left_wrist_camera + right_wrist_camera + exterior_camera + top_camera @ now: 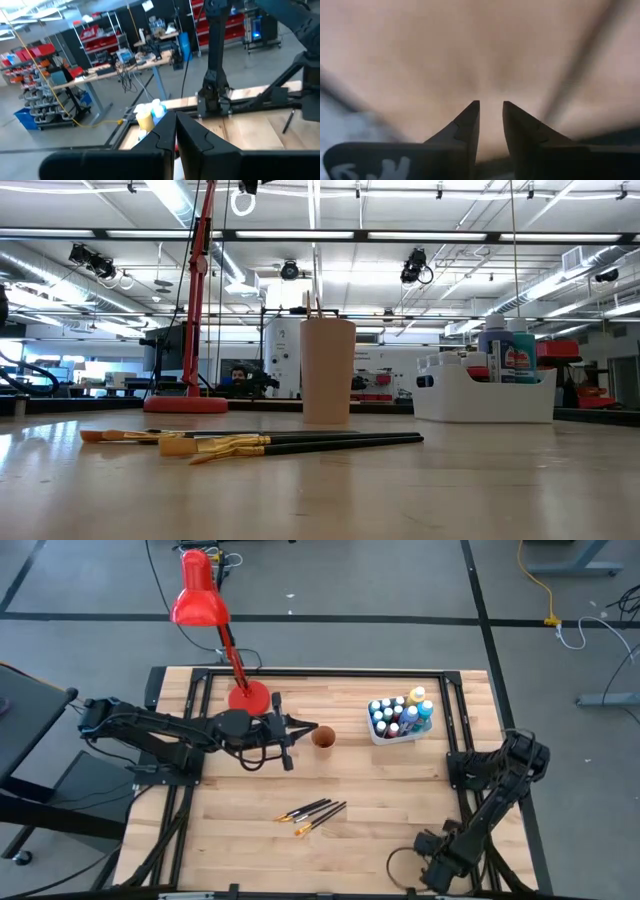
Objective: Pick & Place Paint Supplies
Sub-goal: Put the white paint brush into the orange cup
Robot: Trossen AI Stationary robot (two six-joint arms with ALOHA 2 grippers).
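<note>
Four or so brushes (312, 814) lie loose in a fan on the desk (400, 790), near its front edge and about midway across; I cannot count them exactly from above. Their long axes run mostly left to right, dark handles toward the right arm's side and slightly back, orange-yellow ends toward the left and front. The paint bottles (400, 715) already stand packed in the white tub (392, 736) at the back right. An orange cup (323, 737) stands mid-desk, between the tub and the red lamp (202, 600).

The left tool (296, 727) hangs level, well above the height of the cup's rim, with its fingers (167, 132) pressed together and nothing visible between them. The brushes lie well in front of it, toward the desk's near edge. The right tool (432, 875) is moving quickly, low over the desk at the front right, its fingers (470, 120) slightly parted and empty.

By my judgement the left arm is the nearer of the two, and should reach forward and close across the handles, not along them.
</note>
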